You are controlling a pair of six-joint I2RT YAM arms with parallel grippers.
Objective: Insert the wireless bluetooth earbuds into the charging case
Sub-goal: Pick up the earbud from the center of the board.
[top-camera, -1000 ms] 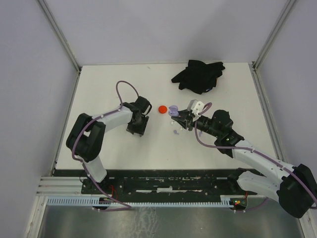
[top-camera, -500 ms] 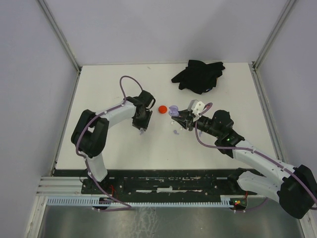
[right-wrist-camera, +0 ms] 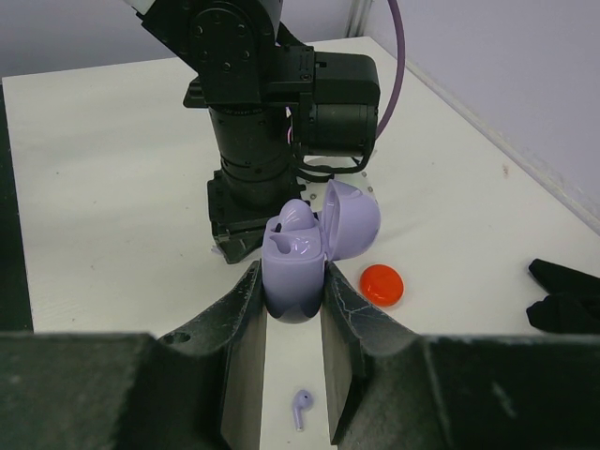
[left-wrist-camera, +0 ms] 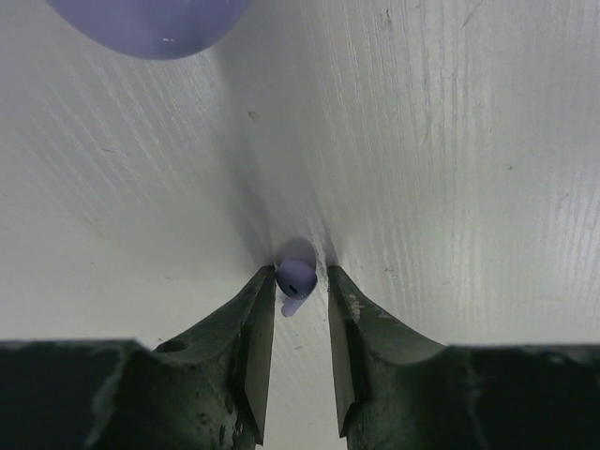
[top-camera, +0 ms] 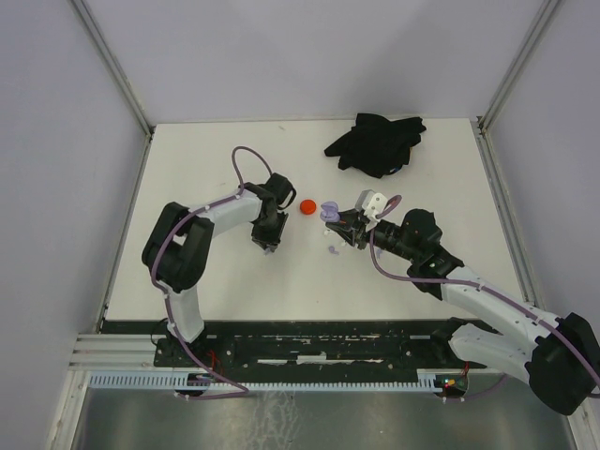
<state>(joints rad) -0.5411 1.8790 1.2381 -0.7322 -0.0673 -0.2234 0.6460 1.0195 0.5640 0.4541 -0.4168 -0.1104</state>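
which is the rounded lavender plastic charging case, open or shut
Open: the rounded lavender plastic charging case in the right gripper has its lid hinged back, showing the inside.

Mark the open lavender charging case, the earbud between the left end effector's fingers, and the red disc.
lavender charging case (right-wrist-camera: 298,281): right wrist view, front of its lower shell.
earbud (left-wrist-camera: 296,277): left wrist view, its rounded head.
red disc (right-wrist-camera: 382,284): right wrist view, centre of its top face.
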